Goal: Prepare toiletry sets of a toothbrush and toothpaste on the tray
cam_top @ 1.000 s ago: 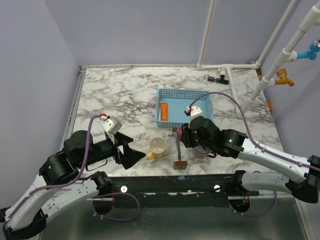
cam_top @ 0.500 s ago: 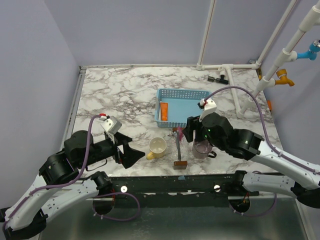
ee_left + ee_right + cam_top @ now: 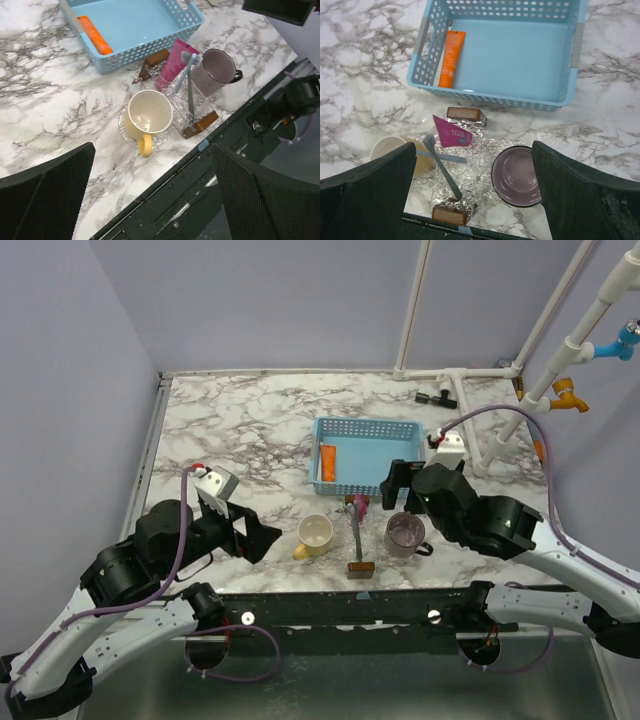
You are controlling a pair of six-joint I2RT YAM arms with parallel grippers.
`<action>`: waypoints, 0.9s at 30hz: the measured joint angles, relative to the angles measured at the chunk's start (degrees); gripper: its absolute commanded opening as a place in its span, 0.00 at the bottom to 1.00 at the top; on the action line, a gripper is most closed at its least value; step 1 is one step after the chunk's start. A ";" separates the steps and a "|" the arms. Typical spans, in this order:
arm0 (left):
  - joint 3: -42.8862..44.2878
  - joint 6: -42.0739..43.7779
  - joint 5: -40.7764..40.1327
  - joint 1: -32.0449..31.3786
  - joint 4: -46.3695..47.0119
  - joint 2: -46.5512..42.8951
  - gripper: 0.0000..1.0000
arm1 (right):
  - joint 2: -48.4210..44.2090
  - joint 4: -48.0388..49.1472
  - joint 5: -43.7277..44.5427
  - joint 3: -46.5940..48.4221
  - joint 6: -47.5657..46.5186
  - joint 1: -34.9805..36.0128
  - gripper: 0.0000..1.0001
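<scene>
A clear tray (image 3: 361, 558) with wooden ends stands between two mugs near the front edge. On it lean a pink toothpaste tube (image 3: 451, 135) and a grey-blue toothbrush (image 3: 445, 172), also seen in the left wrist view as tube (image 3: 175, 57) and toothbrush (image 3: 190, 95). An orange toothpaste tube (image 3: 451, 57) lies in the blue basket (image 3: 490, 97). My right gripper (image 3: 472, 195) hangs open and empty above the tray (image 3: 475, 180). My left gripper (image 3: 152, 200) is open and empty, left of the tray over the table's front edge.
A yellow mug (image 3: 315, 533) stands left of the tray and a purple mug (image 3: 405, 535) right of it. The blue basket (image 3: 365, 423) sits just behind them. White pipes (image 3: 470, 375) and a black fitting (image 3: 437, 397) line the back right.
My right gripper has opened wide and drawn back up and to the right, away from the pink tube, which stays on the tray. The left arm shifted slightly left.
</scene>
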 measured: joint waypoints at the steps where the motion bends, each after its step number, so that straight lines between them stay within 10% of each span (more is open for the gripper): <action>1: 0.00 -0.26 -1.09 0.00 -0.28 -0.02 0.99 | -0.28 -0.81 1.27 0.09 1.33 0.00 1.00; 27: -9.33 -3.48 -18.05 0.00 2.82 -11.43 0.99 | -12.87 -8.07 11.52 -7.34 13.73 0.00 1.00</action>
